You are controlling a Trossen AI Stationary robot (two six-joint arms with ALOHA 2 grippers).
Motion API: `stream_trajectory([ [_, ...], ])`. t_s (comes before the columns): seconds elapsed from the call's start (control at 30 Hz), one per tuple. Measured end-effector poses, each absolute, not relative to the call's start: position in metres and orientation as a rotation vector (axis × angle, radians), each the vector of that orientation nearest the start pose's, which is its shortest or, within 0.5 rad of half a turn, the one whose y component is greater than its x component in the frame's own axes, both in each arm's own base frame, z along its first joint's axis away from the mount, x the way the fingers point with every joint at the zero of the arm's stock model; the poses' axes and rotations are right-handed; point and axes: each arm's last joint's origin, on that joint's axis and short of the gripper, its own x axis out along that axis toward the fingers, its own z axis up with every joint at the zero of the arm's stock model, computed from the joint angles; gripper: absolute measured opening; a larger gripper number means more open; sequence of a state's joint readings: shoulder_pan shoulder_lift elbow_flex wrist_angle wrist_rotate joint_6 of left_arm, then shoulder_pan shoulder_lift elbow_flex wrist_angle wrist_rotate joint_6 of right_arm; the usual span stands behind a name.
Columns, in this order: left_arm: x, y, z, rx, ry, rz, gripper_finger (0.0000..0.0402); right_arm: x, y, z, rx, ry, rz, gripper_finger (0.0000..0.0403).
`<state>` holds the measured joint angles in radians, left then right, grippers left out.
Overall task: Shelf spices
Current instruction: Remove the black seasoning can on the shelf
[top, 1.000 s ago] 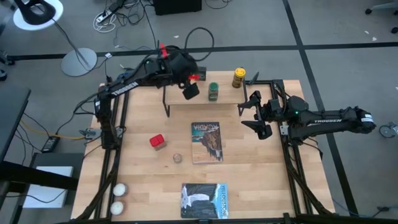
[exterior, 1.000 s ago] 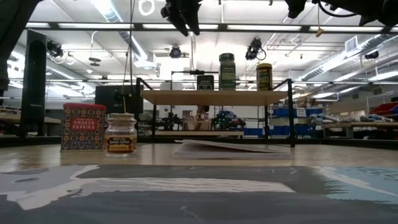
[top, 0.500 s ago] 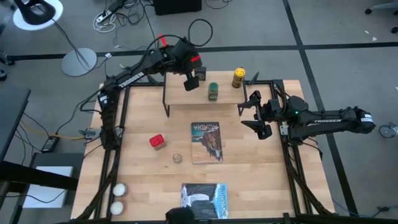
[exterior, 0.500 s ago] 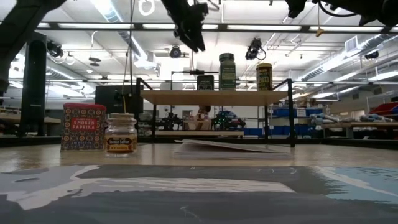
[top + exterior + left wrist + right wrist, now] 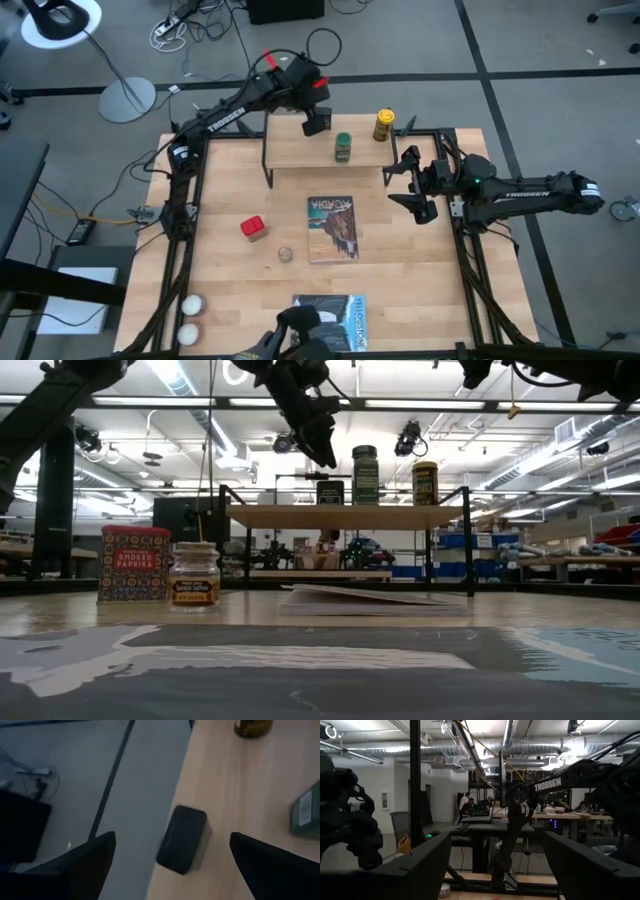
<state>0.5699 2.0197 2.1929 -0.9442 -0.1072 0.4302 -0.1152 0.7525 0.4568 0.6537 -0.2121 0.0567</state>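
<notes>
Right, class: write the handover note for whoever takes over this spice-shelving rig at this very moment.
Left gripper: open, empty, above the shelf's back edge, over the dark square tin.
Right gripper: open, empty, waiting at the table's right side.
Done: dark square tin, green jar and yellow-lidded jar stand on the shelf.
Left: red tin and tiny pale jar are on the tabletop, left of the booklet.
</notes>
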Motion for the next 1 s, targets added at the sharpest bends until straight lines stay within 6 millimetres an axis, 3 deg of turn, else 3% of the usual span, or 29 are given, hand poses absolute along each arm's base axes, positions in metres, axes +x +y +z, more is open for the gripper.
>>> stream_trajectory([
  [0.27, 0.361, 0.250, 0.366, 0.172, 0.898, 0.425, 0.0399, 0.169, -0.013, 0.304, -0.007, -0.350, 0.105, 0.0316],
  [1.0, 0.376, 0.265, 0.333, 0.107, 0.938, 0.396, 0.0392, 0.169, -0.014, 0.302, -0.007, -0.334, 0.099, 0.0316],
])
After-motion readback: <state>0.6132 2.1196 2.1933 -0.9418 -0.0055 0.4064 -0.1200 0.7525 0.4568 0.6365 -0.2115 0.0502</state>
